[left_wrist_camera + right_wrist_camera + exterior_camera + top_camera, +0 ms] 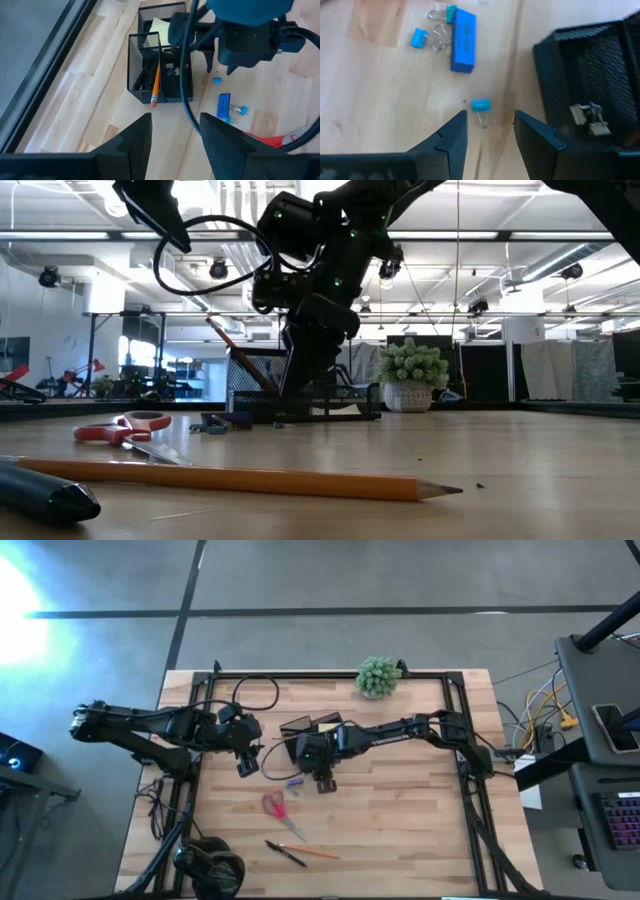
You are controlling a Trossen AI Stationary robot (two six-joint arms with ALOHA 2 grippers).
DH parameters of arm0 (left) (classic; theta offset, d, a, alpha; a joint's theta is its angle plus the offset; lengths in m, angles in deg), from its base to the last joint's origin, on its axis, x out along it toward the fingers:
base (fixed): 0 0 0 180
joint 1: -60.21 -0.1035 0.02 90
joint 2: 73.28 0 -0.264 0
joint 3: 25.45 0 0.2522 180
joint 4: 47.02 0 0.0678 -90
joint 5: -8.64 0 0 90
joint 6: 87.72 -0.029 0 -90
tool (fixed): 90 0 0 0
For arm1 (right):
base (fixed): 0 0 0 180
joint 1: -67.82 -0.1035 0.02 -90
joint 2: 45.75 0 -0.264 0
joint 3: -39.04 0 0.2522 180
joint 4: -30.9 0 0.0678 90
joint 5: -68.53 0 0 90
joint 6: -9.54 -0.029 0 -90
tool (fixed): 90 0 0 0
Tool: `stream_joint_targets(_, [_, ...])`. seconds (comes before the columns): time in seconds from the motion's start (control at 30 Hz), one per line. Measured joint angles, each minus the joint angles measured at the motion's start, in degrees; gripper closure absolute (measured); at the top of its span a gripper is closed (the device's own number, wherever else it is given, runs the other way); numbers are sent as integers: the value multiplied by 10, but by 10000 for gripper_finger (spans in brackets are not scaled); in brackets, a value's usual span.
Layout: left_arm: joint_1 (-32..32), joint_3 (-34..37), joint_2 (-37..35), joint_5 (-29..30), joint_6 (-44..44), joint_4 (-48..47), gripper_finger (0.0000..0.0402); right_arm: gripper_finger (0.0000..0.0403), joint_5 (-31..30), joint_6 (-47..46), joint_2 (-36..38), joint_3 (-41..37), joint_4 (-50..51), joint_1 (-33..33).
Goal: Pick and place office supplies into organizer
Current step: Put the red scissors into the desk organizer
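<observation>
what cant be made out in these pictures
- Organizer contents: in the high view the right hand and its arm cover it.
- Small silver item in the organizer: right wrist view, too blurred to name.
- Scissors: left wrist view, cut off by the picture's edge and a cable.
- Binder clips: high view, too small, just a blue speck.

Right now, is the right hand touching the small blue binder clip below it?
Apart. The right wrist view shows the right hand open, bare wood lying between its fingers and the blue binder clip.
</observation>
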Motion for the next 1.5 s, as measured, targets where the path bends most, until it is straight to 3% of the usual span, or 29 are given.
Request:
stream_joint_targets(0.37, [0, 0, 0, 0, 1, 3, 249, 253, -14, -69, 18, -12, -6, 0])
stream_joint_targets(0.6, [0, 0, 0, 0, 19, 19, 249, 261, -25, -167, 132, -10, 49, -17])
stream_joint_targets(0.73, [3, 13, 0, -33, 31, 28, 249, 265, -26, -222, 208, -16, 125, -22])
stream_joint_targets(0.9, [18, 75, 0, -73, 66, 79, 249, 269, -97, -262, 292, -29, 241, -40])
stream_joint_targets(1.1, [77, 160, 0, -139, 85, 166, 249, 270, -181, -328, 390, -65, 264, -67])
stream_joint_targets(1.17, [108, 172, 2, -154, 49, 194, 249, 271, -193, -348, 409, -84, 265, -75])
stream_joint_targets(1.33, [171, 177, 47, -176, -139, 229, 249, 268, -203, -375, 453, -134, 274, -89])
stream_joint_targets(1.5, [173, 177, 132, -180, -224, 234, 249, 273, -204, -409, 469, -190, 275, -88])
